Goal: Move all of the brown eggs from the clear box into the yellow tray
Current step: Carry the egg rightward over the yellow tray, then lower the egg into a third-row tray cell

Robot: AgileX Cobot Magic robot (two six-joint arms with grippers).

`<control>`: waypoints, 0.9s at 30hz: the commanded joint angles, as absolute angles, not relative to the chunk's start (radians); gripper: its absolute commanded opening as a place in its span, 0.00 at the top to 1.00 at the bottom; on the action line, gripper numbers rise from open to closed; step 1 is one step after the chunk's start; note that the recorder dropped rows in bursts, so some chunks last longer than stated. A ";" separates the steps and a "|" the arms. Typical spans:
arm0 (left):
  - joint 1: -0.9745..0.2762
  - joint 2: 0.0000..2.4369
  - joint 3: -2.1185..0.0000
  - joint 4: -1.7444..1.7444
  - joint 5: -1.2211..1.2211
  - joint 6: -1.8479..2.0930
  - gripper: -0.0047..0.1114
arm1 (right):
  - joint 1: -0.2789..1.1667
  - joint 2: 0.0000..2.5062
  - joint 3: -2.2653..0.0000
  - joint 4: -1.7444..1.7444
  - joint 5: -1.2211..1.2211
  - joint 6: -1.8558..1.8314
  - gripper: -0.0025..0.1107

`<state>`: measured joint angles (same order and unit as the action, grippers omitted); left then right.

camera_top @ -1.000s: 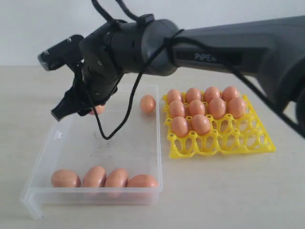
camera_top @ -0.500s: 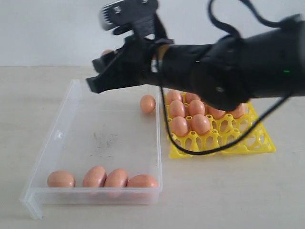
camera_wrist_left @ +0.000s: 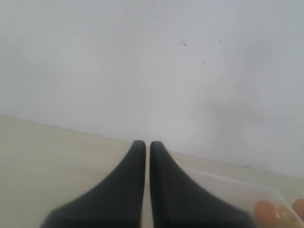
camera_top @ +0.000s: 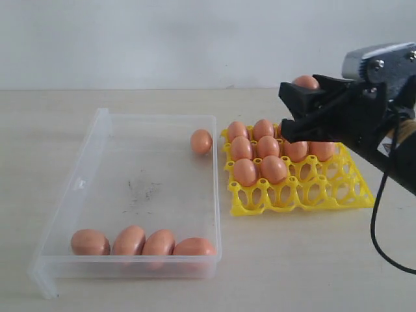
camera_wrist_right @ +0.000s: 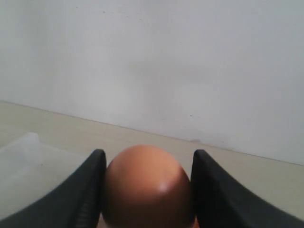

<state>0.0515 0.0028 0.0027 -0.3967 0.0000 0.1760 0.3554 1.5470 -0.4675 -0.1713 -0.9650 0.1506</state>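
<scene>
Looking across the bench point(camera_top: 292, 266), we see the right hand point(camera_top: 292, 109) raised over the far right part of the tray point(camera_top: 338, 195). It holds one egg point(camera_top: 305, 82), whose top peeks above the upper finger. From the right wrist, that egg sits between two dark fingers point(camera_wrist_right: 80, 194) and touches both, with the jaws standing fairly wide around it.

We find the left hand point(camera_wrist_left: 147, 143) only in its own wrist view. Its jaws are drawn together to a thin slit with nothing between them, and a corner of the box shows just past them.

We count at least eight eggs point(camera_top: 245, 172) seated in the tray. They fill the cups on its far and left side, while the near rows stand open. The right hand covers the far right cups, so we cannot tell what lies there.

The box point(camera_top: 159, 116) lies left of the tray, just beside it. It holds five eggs: one alone in the far right corner, near the tray, and four in a row against the near wall. Dark specks mark its bare floor.
</scene>
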 commanded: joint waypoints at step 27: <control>0.047 0.000 0.000 -0.402 0.000 0.182 0.93 | -0.008 2.087 -0.630 -0.798 -1.221 0.388 0.98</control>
<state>0.0515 0.0028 0.0027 -0.3967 0.0000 0.1760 0.0006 2.0801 -0.6234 -0.8017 -1.2030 0.3848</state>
